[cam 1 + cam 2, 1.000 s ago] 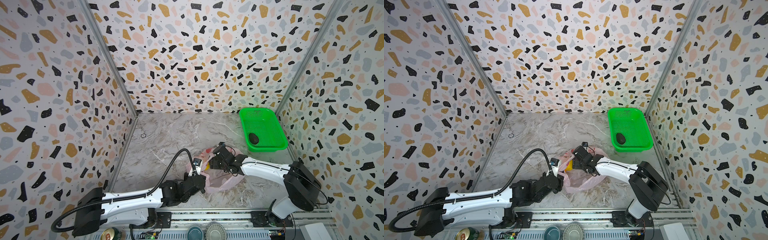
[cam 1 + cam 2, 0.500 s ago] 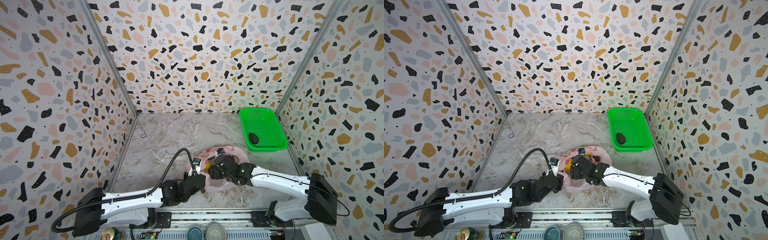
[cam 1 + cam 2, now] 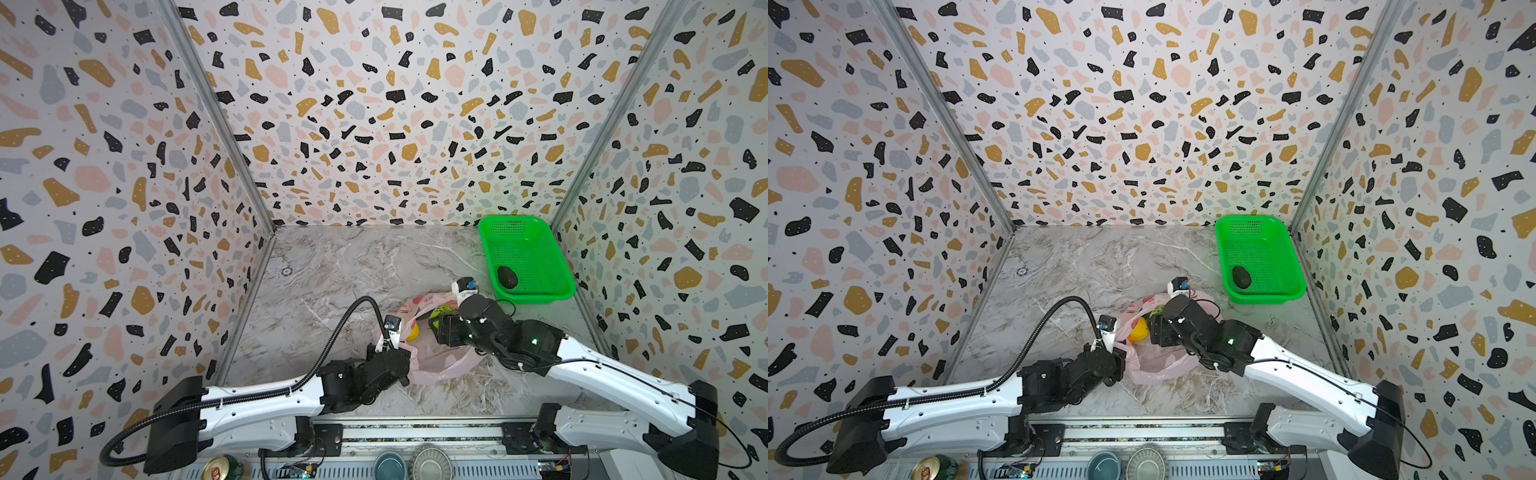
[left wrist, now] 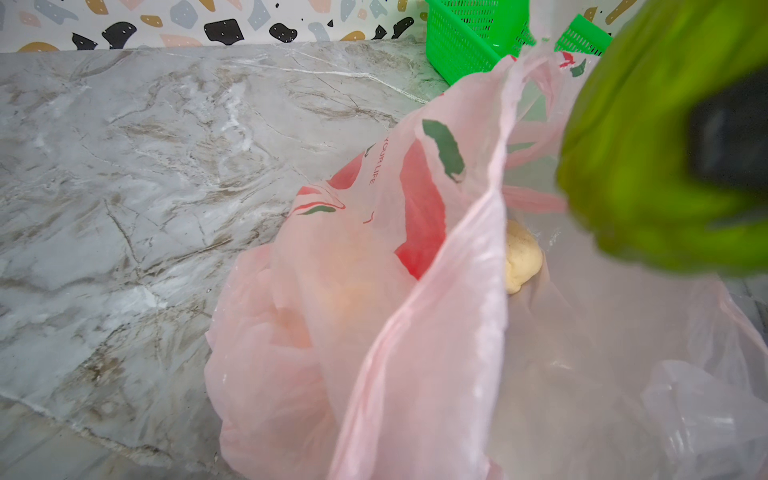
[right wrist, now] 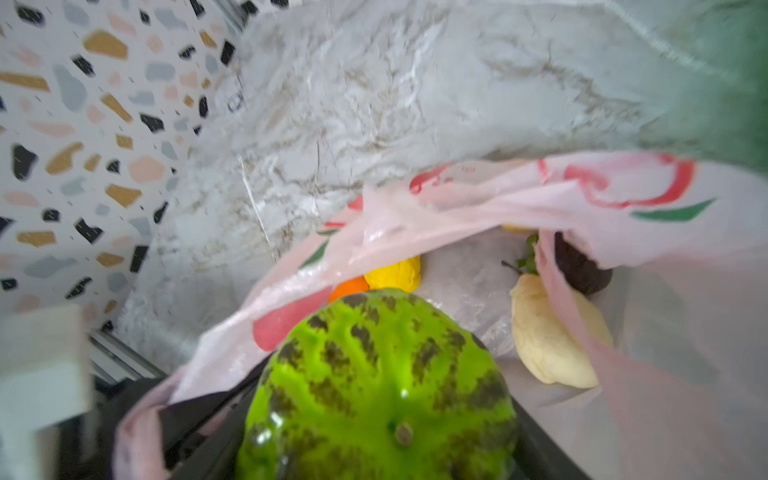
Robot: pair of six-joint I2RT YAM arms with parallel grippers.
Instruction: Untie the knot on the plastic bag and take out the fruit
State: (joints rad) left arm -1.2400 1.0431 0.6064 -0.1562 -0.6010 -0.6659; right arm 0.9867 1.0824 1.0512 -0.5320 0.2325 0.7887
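Nearest the camera, low in the middle of both top views, the left gripper (image 3: 392, 353) was clamped shut on the near rim of the plastic bag (image 3: 436, 361), holding its mouth up off the worktop (image 3: 332, 266). No knot could be seen, and the handles hung loose. Just beyond, at the centre of the frame, the right gripper (image 3: 438, 328) was closed around a green striped fruit (image 5: 374, 386) in the open mouth. Still inside the bag were a yellow fruit (image 5: 395, 274), an orange fruit (image 5: 349, 286), a pale cream fruit (image 5: 548, 345) and a blackish fruit (image 5: 582, 266). Farthest off, at the right of the frame near the back wall, the green basket (image 3: 536, 297) held one dark fruit (image 3: 508, 277). The round, smooth fruit was held only at its sides and could probably roll out on the way across. The thin film draped close to the right gripper might snag and drag the bag along, spilling the rest. If the left pinch slipped, the mouth would likely collapse over the remaining fruit.
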